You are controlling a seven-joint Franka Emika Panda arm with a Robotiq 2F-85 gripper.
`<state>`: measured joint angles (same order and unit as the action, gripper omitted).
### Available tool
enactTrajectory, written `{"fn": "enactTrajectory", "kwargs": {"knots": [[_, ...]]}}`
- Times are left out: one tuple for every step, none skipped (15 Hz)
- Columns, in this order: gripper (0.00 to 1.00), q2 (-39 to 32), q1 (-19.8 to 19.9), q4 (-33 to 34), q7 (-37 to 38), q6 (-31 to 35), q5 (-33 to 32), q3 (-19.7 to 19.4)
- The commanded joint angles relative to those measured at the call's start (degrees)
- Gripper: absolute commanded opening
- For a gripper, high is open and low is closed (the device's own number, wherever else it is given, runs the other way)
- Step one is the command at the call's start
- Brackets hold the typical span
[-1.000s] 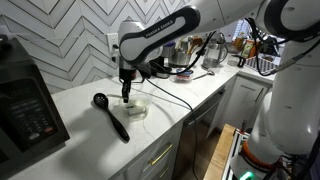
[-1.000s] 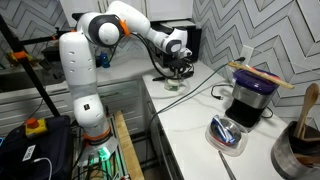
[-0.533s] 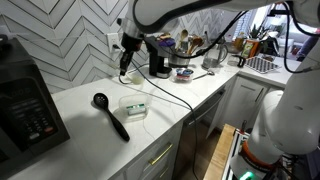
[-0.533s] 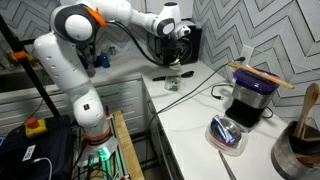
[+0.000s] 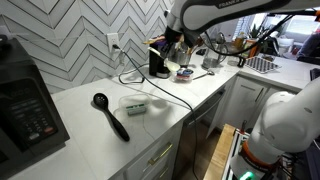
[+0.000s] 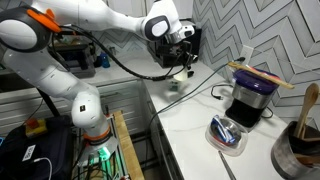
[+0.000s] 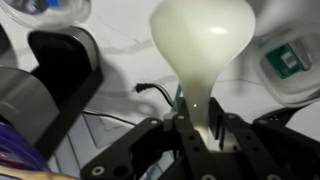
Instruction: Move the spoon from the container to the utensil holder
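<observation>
Wrist view: the gripper (image 7: 203,135) is clenched on the thin handle of the spoon (image 7: 200,45), a finger (image 7: 176,140) on each side of it. The pale bowl of the spoon fills the middle of the picture, lifted clear of the white counter (image 7: 120,105). The container (image 7: 290,62) lies to one side of the spoon's bowl and is cut off by the edge. The green piece inside it carries marks too blurred to read. On the far side of the spoon from the container stands a black appliance (image 7: 62,65), its cord trailing over the counter.

In an exterior view the container (image 5: 134,105) sits near the counter's front edge with a black ladle (image 5: 110,116) just beside it. The gripper (image 5: 172,44) hangs well above it, off toward the black appliance (image 5: 158,62) by the wall. The spoon is small but can be made out here.

In an exterior view the gripper (image 6: 183,64) appears over the container (image 6: 175,86), and the spoon is hard to pick out. Only this view shows clearly the utensil holder (image 6: 298,152), well apart from the container and cut off at the corner, wooden handles rising from it. A purple-lidded machine (image 6: 250,98) and a clear bowl of blue items (image 6: 227,135) stand between the two
</observation>
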<state>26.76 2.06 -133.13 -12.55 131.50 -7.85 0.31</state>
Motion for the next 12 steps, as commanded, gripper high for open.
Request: {"fn": "enactTrajectory", "kwargs": {"knots": [[0.06,10.0,5.03,-9.98,7.44,-1.95,-8.52,0.88],[0.06,11.67,3.32,-11.96,4.17,-2.69,-6.66,-1.18],[0.25,6.2,2.87,-6.48,4.55,-1.5,-6.11,-1.01],[0.25,7.86,3.01,-8.38,4.52,-1.82,-6.13,-1.25],[0.25,9.07,3.03,-9.68,4.52,-1.85,-6.14,-1.33],[0.25,9.81,3.03,-10.41,4.52,-1.86,-6.14,-1.32],[0.25,10.21,3.02,-10.76,4.52,-1.86,-6.15,-1.31],[0.06,10.36,3.02,-10.89,4.52,-1.86,-6.15,-1.31],[0.06,10.54,6.84,-11.88,4.46,2.08,-13.69,0.26],[0.06,10.46,7.58,-11.16,1.91,0.65,-16.28,-1.07],[0.06,10.8,8.34,-10.65,-0.8,-1.21,-19.19,-2.52],[0.06,11.32,7.68,-9.69,-5.99,-4.62,-19.68,-5.05]]}}
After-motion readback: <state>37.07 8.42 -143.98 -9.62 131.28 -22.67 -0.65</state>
